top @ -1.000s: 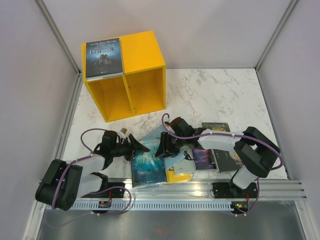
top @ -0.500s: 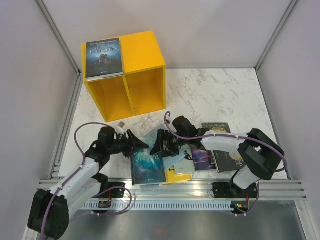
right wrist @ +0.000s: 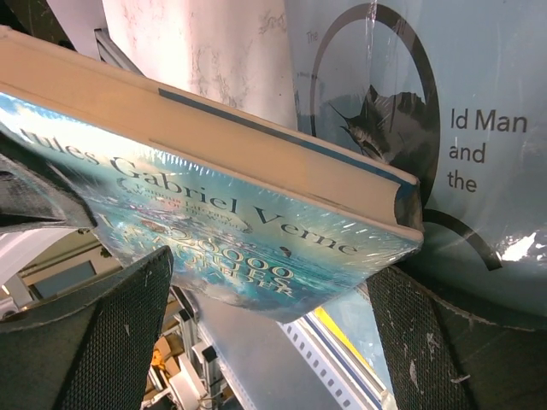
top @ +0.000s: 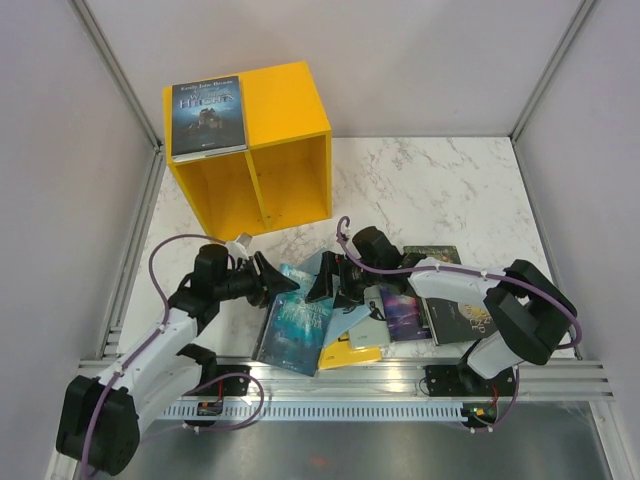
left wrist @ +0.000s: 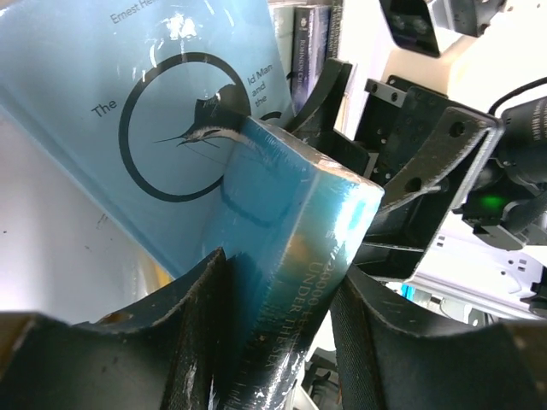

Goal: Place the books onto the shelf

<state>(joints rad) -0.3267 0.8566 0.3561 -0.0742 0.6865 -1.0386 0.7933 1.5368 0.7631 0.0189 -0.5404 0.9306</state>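
The left arm stretches low from its base toward the middle of the table point(top: 430, 190), forearm nearly level. The left gripper point(top: 278, 285) pinches the teal book point(top: 297, 322) at its far end; in the wrist view both fingers point(left wrist: 192, 329) press against the book's two faces beside the spine. The right arm folds across from the right side, and the right gripper point(top: 325, 285) faces the left one. Its jaws are spread wide around the same end of the book without clamping it.

The teal book is glossy with gold lettering. It lies near the front of the table, partly over a light blue book point(top: 355, 322) printed with a black ring. Just right of these are a yellow book point(top: 350, 353), a purple book point(top: 405, 315), a black-and-gold book point(top: 455, 320) and a grey-green book point(top: 432, 254). The yellow shelf point(top: 290, 110) stands at the far left, a short gap behind the pile, with a dark blue book point(top: 208, 117) lying flat on top.
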